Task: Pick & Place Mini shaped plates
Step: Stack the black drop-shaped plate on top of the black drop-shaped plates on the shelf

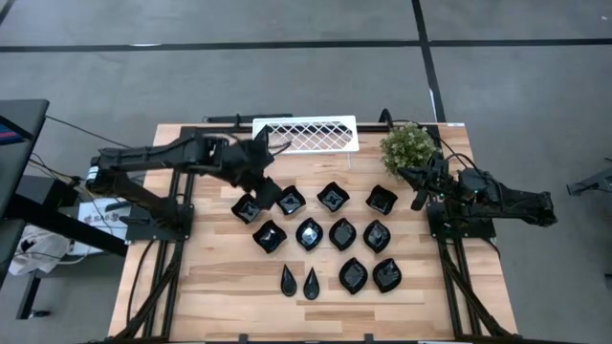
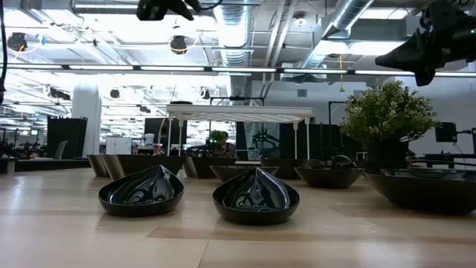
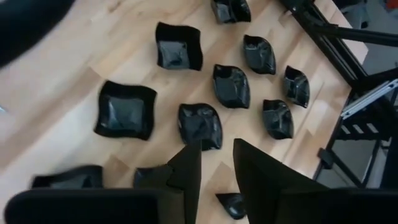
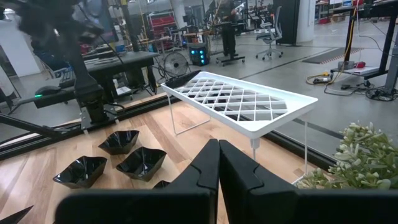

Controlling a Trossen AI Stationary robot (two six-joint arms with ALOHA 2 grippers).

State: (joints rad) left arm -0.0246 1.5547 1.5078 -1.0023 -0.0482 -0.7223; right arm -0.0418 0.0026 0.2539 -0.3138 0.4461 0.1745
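Note:
Several glossy black mini shaped plates point(image 1: 309, 233) rest on their bases in rows on the wooden table point(image 1: 220, 287). Wavy squares point(image 3: 126, 110) lie at the far side, leaf shapes point(image 3: 231, 85) in the middle and two narrow teardrops point(image 2: 141, 195) nearest the front. My left gripper point(image 3: 216, 147) hovers partly open above the far-left plates point(image 1: 246, 207), with bare wood showing between its fingers. My right gripper point(image 4: 217, 145) is shut and empty. It hangs level at the table's right edge, beside the green plant point(image 1: 409, 146).
A white lattice rack point(image 1: 306, 134) stands on thin legs at the table's far edge, just beyond my left gripper. The plant sits at the far right corner. Bare wood lies along the left side and the near edge of the table.

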